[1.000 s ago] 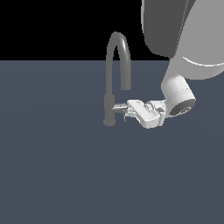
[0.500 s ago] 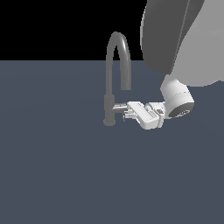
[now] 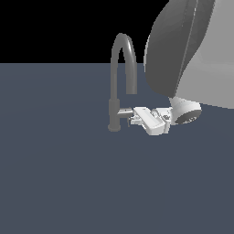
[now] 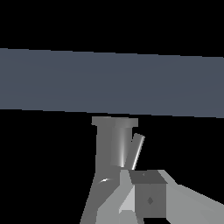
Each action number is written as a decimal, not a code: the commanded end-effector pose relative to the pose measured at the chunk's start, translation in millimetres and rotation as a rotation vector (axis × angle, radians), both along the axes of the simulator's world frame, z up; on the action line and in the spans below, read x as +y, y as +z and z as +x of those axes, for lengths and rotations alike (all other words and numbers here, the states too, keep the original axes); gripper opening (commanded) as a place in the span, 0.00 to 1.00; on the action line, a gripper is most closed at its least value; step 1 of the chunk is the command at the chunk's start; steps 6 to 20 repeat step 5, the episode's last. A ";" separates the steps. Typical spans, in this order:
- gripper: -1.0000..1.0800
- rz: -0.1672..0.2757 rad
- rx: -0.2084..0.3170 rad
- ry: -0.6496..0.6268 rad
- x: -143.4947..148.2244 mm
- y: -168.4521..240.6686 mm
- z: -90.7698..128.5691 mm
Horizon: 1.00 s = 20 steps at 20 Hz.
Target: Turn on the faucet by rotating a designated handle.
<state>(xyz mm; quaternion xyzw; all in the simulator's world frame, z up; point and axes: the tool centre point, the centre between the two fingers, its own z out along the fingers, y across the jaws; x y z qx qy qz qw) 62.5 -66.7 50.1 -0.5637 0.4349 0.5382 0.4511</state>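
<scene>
Handle (image 3: pixel 124 111) on faucet (image 3: pixel 119 82) is being met by the tool (image 3: pixel 133 118), its spread unclear; steady rotary pushing is being advised.

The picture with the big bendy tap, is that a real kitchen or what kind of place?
Probably not a real kitchen: it looks like a computer-made test scene. A tall matte-grey gooseneck faucet stands alone on a flat blue-grey floor with black emptiness behind, and a white robot gripper reaches its short shiny silver handle.

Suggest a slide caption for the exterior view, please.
The Panda's hand reaches the silver handle on the grey gooseneck faucet.
</scene>
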 end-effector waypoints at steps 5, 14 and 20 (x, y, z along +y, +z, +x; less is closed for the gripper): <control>0.00 0.006 0.037 0.012 13.1 -24.8 -4.0; 0.00 0.006 0.037 0.012 13.1 -24.8 -4.0; 0.00 0.006 0.037 0.012 13.1 -24.8 -4.0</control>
